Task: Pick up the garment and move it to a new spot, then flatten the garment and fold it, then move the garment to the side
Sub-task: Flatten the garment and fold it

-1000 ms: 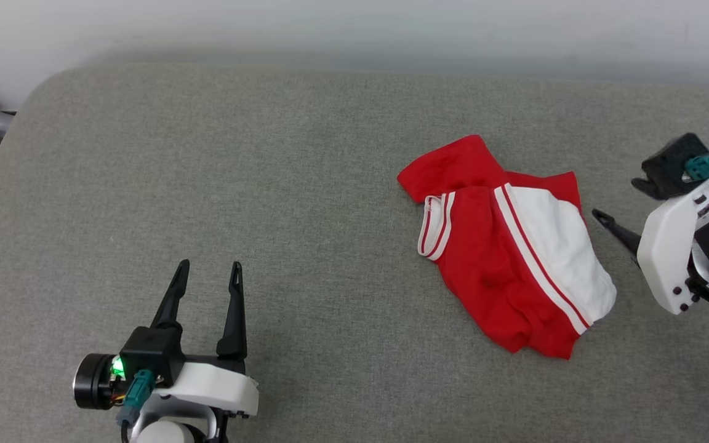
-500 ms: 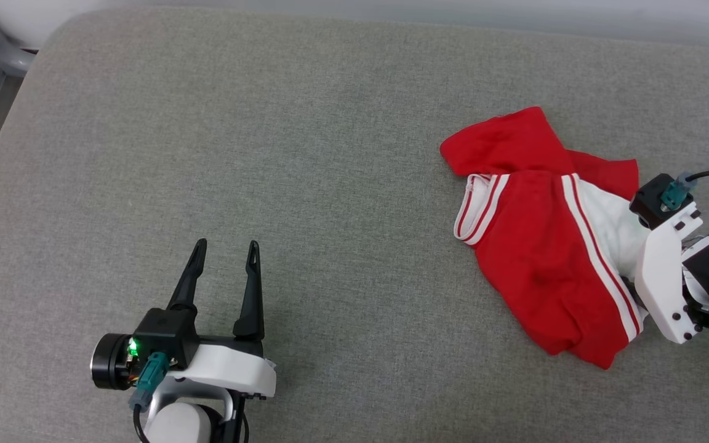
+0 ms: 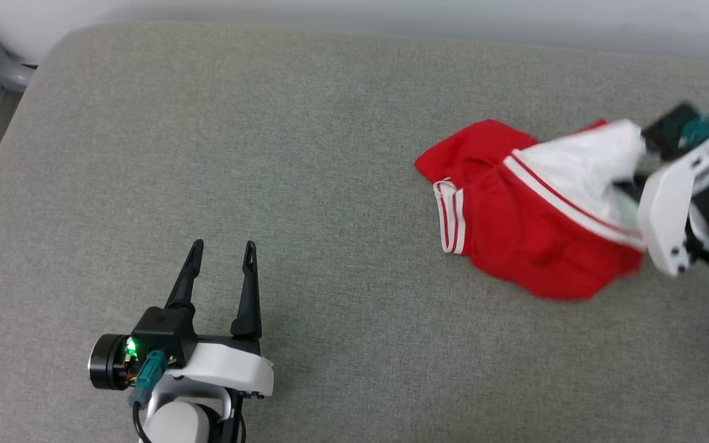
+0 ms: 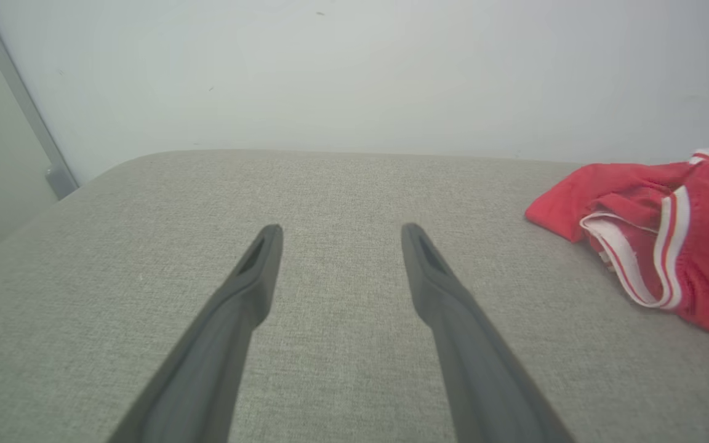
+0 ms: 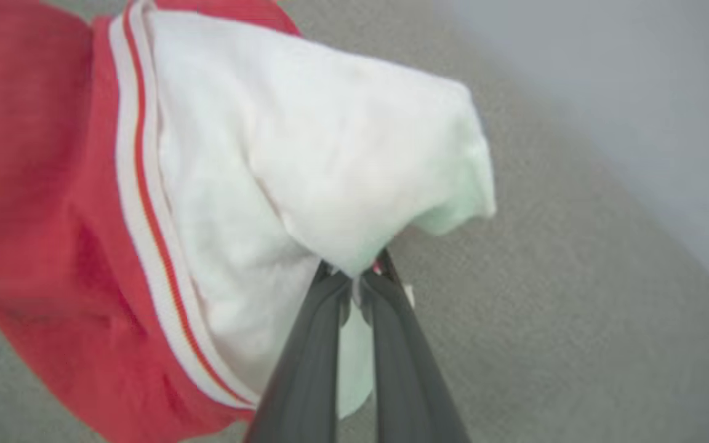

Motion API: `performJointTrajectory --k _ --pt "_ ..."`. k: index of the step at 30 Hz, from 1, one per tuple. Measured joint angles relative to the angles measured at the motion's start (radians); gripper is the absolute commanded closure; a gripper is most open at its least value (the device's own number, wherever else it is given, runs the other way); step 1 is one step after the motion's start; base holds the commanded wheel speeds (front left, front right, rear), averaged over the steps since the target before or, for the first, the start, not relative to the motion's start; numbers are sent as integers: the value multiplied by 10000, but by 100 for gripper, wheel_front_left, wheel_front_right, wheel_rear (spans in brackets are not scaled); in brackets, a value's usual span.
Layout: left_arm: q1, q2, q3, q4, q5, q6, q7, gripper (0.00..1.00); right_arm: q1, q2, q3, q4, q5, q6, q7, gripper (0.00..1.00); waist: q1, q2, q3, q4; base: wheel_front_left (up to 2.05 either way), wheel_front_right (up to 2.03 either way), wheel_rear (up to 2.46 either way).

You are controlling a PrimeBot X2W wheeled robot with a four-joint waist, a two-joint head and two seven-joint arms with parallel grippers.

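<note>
Now that the right gripper [image 3: 630,184] has gone from standing wide open beside the garment [image 3: 533,246] to being clamped on its white sleeve [image 3: 582,163], the head view shows the cloth drawn up at its right edge. The white part stretches toward the gripper, and the red body trails on the grey cushion [image 3: 268,154] toward the left. I judge the pick-up step to be under way: the hold looks secure and the lift has begun, though most of the fabric is not yet clear of the surface. The left gripper [image 3: 222,249] hovers at the lower left, well apart from the garment, fingers spread with nothing between them.

The left wrist view agrees: two dark fingers stand wide apart over bare cushion, with the garment lying off to the right.

In the right wrist view the fingers are pressed together on a bunch of white sleeve fabric, which drapes over their tips. The red body and stripe trim hang to the left.
</note>
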Motion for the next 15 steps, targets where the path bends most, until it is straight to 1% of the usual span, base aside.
performJointTrajectory --k 9,15 --pt "144 2 119 0 17 31 0 0 -1765 431 -184 755 -577 0 -2128 100 0 0 -392 111 0 0 0" --pt "417 2 238 -8 15 102 0 0 -1925 621 -272 1158 -965 0 -3183 100 0 0 -692 90 0 0 0"
